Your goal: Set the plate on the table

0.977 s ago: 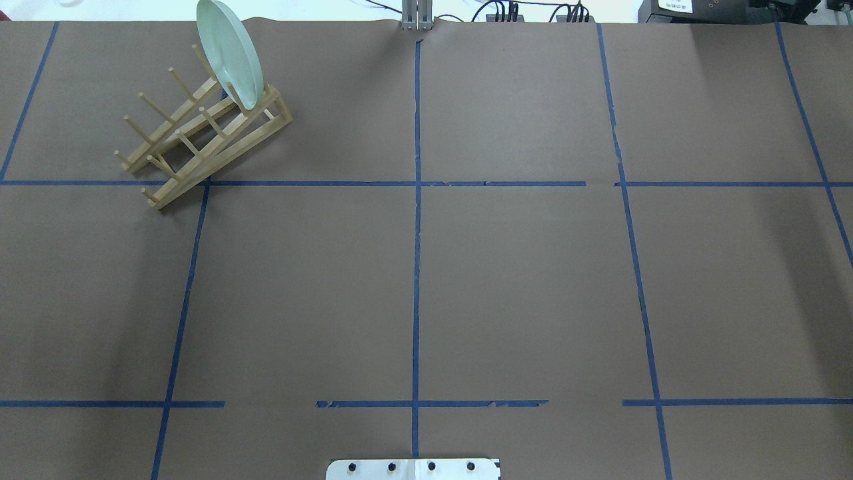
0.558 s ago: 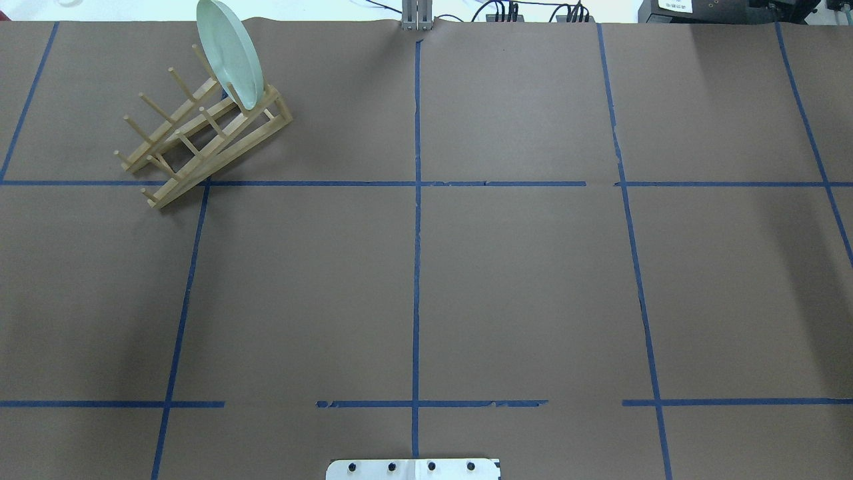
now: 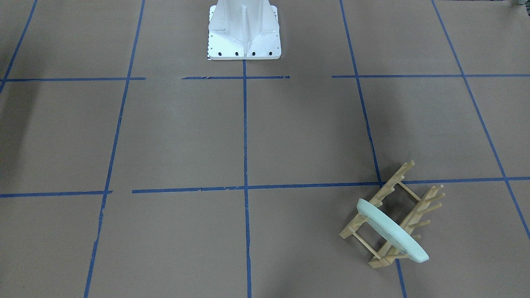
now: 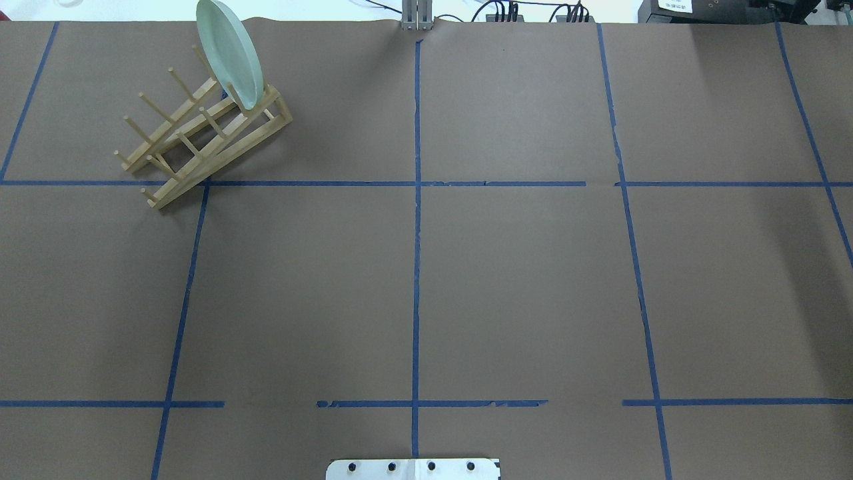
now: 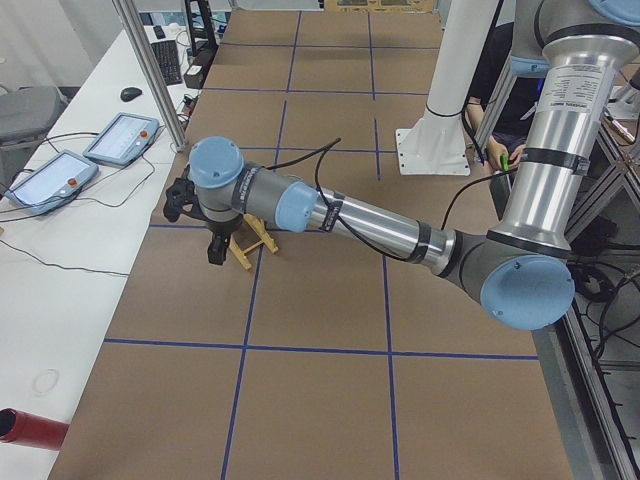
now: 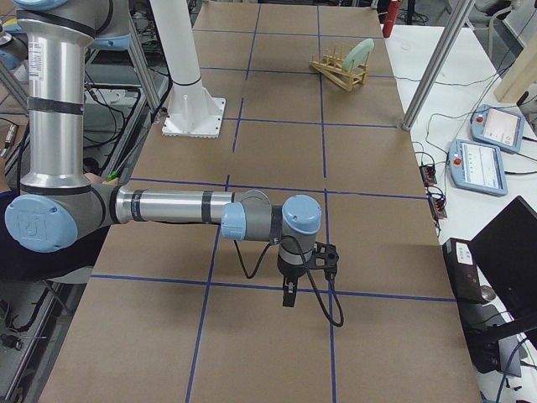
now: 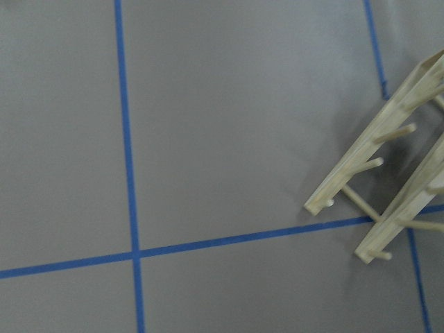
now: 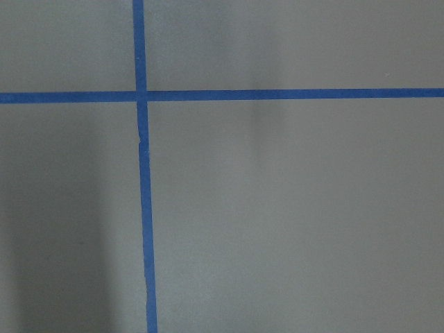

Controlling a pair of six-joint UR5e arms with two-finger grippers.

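Observation:
The pale mint-green plate stands on edge in the end slot of a light wooden peg rack at the table's far left; it also shows in the front view and the right side view. The brown table carries blue tape lines. My left gripper hangs just beside the rack, fingers down; it is open. The left wrist view shows only the rack's empty end. My right gripper hovers over bare table far from the plate; it is open.
The white robot base stands at the near middle edge. Teach pendants and a metal post stand on the white bench beyond the table's far edge. A red cylinder lies on that bench.

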